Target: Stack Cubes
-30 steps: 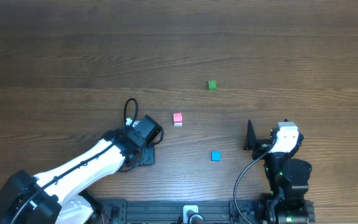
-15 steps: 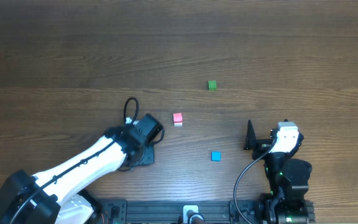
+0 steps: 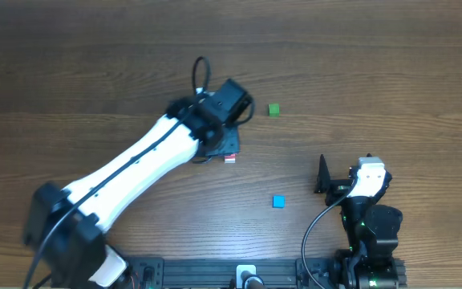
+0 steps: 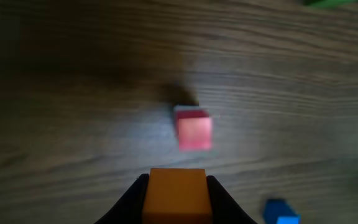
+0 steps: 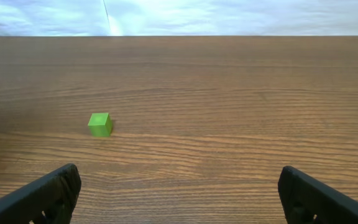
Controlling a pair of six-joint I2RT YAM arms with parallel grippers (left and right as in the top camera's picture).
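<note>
**Five cubes, one of them in the left jaws**

Five small cubes are in view, one of each colour: orange, pink, white, green and blue. The left arm's jaws are closed on the sides of the orange cube (image 4: 173, 193) and hold it above the dark wooden table (image 3: 375, 64). The pink cube (image 4: 194, 130) rests on the white cube just past the held one, not touching it. Seen from above, the green cube (image 3: 273, 110) lies between 1 and 2 o'clock from the pink cube. The blue cube (image 3: 278, 201) lies between 4 and 5 o'clock. Both are well apart from it. The right arm's jaws are spread wide and hold nothing, at about 4 o'clock on the table.
</note>
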